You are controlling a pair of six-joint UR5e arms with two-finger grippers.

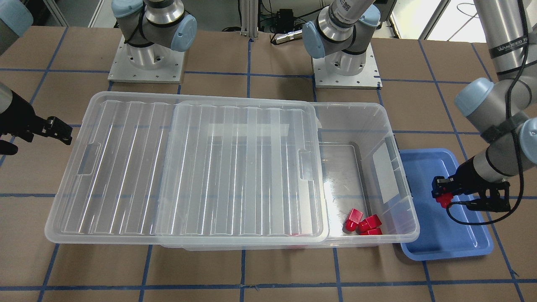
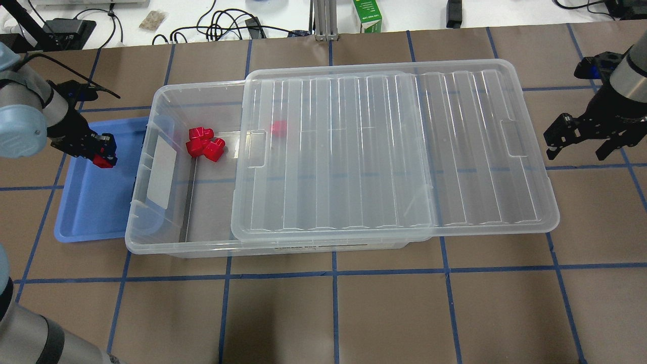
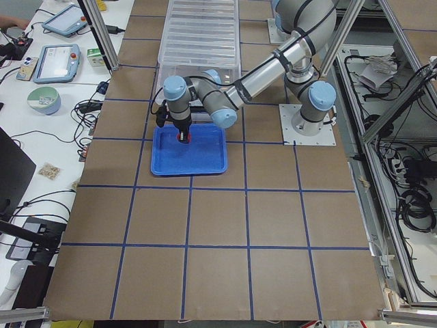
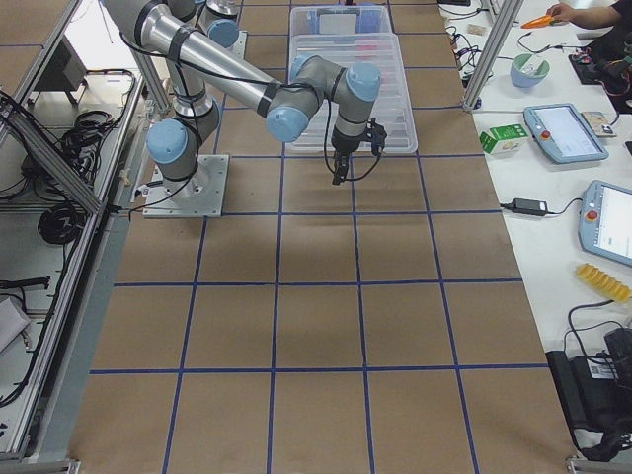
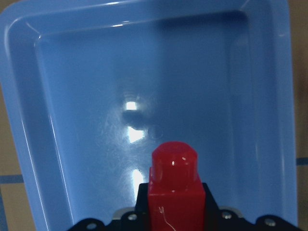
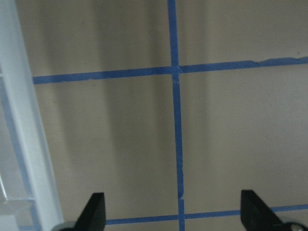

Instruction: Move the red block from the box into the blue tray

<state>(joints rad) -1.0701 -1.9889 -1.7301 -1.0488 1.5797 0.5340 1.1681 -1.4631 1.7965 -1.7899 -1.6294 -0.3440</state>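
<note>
My left gripper (image 2: 103, 154) is shut on a red block (image 2: 102, 162) and holds it above the blue tray (image 2: 91, 212). The left wrist view shows the block (image 5: 174, 192) between the fingers with the bare tray floor (image 5: 159, 86) below. The same gripper (image 1: 441, 193) and tray (image 1: 449, 235) show in the front view. The clear box (image 2: 167, 232) lies beside the tray with its ribbed lid (image 2: 394, 151) slid aside. Several red blocks (image 2: 204, 144) lie in its open end; another one (image 2: 278, 128) shows through the lid. My right gripper (image 2: 576, 139) is open and empty past the lid's far end.
The lid overhangs the box toward my right arm (image 2: 624, 96). In the right wrist view the lid's rim (image 6: 29, 144) sits at the left, with taped brown table (image 6: 178, 144) under the fingers. Cables and a green carton (image 2: 368, 15) lie beyond the table's back edge.
</note>
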